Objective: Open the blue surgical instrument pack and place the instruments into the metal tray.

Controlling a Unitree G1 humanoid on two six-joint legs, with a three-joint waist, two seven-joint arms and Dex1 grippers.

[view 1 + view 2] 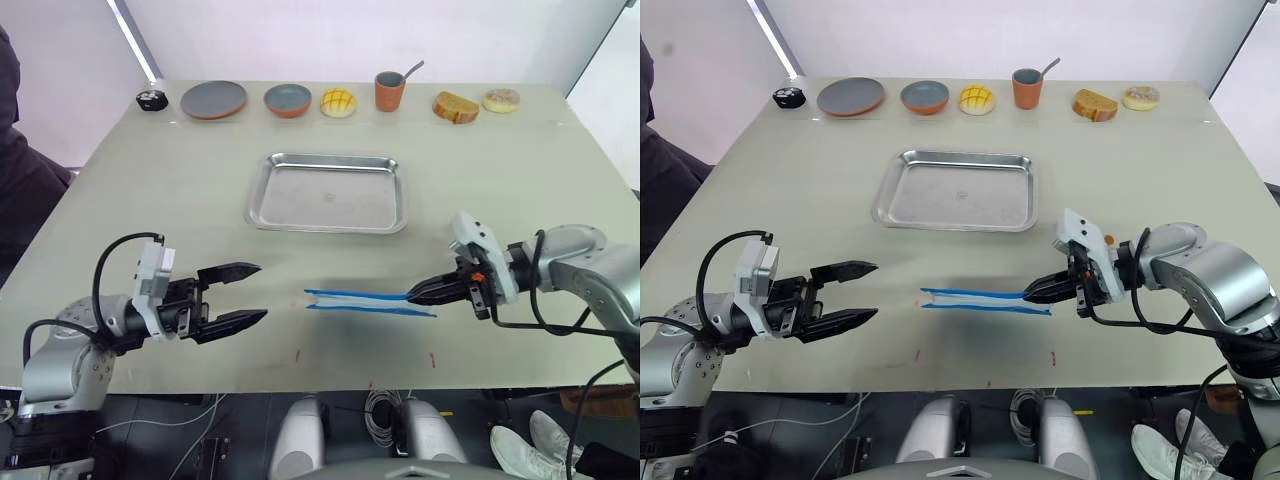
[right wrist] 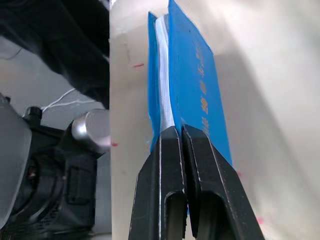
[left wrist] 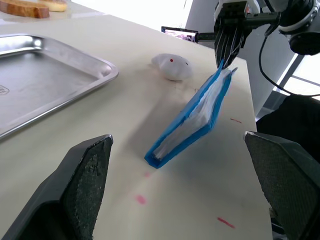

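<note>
Low in the frame's centre, the blue surgical instrument pack [image 1: 368,301] lies lengthwise between the arms, pinched at its right end by the right pincer [image 1: 425,293], its free end, seemingly raised, facing the wide-open left pincer [image 1: 248,295].

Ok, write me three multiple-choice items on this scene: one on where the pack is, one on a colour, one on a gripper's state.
1. Where is the blue surgical instrument pack?
A. inside the metal tray
B. between the two grippers, nearer the robot than the tray
C. beside the orange cup

2. What colour is the pack's outside?
A. green
B. red
C. blue

3. How is the left gripper?
A. open, holding nothing
B. shut on the pack
C. shut on a spoon

Answers: 1 B, the pack lies below the metal tray in the head views. 2 C, its cover is blue with pale lining. 3 A, its fingers stand apart while the right gripper pinches the pack's end.
</note>
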